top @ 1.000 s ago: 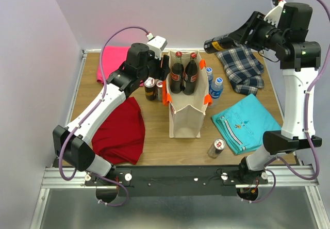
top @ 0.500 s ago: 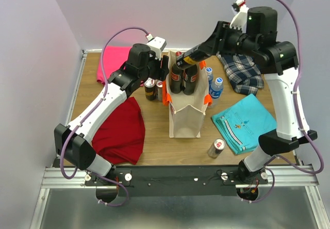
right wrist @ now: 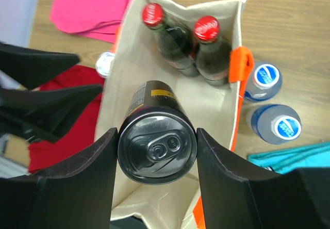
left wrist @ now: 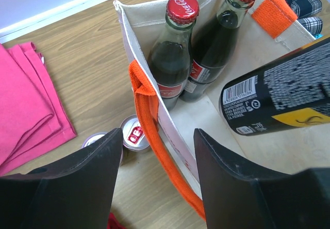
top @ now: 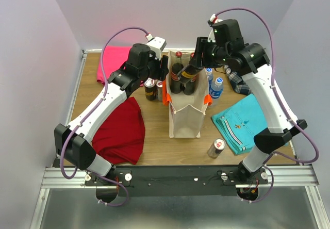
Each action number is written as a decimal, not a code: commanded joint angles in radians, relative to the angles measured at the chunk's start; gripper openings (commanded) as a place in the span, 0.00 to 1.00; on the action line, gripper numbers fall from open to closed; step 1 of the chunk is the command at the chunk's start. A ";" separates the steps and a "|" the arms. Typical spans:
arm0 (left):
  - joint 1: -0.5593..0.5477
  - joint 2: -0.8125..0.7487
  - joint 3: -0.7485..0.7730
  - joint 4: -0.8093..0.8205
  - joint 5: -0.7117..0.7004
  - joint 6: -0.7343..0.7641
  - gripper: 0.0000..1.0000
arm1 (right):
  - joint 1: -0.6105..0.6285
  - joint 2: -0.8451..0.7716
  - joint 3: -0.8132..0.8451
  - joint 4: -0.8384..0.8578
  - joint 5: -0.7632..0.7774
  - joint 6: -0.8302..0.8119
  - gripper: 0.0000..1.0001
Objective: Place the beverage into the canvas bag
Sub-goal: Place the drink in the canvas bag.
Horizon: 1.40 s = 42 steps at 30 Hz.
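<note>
Right wrist: right jaws tight on can (right wrist: 157,145) over canvas bag (right wrist: 211,110); left jaws apart.

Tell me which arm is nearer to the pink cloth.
Left. The left arm ends at the bag's left wall, beside the pink cloth; the right arm holds a black can over the bag, farther away.

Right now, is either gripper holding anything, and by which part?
The right gripper holds the black can by its sides, near the tab end, over the canvas bag. The left gripper holds nothing; its jaws are open beside the bag's wall.
</note>
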 commanded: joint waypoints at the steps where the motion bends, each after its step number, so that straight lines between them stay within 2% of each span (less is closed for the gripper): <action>1: 0.003 -0.010 0.001 0.005 -0.006 -0.007 0.66 | 0.038 0.004 -0.047 0.081 0.157 0.013 0.01; 8: 0.005 -0.030 -0.019 0.008 -0.009 -0.001 0.66 | 0.063 0.022 -0.149 0.149 0.252 0.024 0.01; 22: 0.005 -0.048 -0.049 0.002 0.023 -0.013 0.64 | 0.081 0.085 -0.258 0.262 0.249 0.044 0.01; 30: 0.003 -0.062 -0.102 0.036 0.183 -0.056 0.61 | 0.089 0.117 -0.303 0.301 0.283 0.057 0.01; 34: 0.003 -0.053 -0.109 0.034 0.223 -0.076 0.54 | 0.089 0.123 -0.318 0.321 0.298 0.067 0.01; 42: 0.003 -0.054 -0.134 -0.001 0.208 -0.064 0.41 | 0.093 0.145 -0.349 0.380 0.309 0.076 0.01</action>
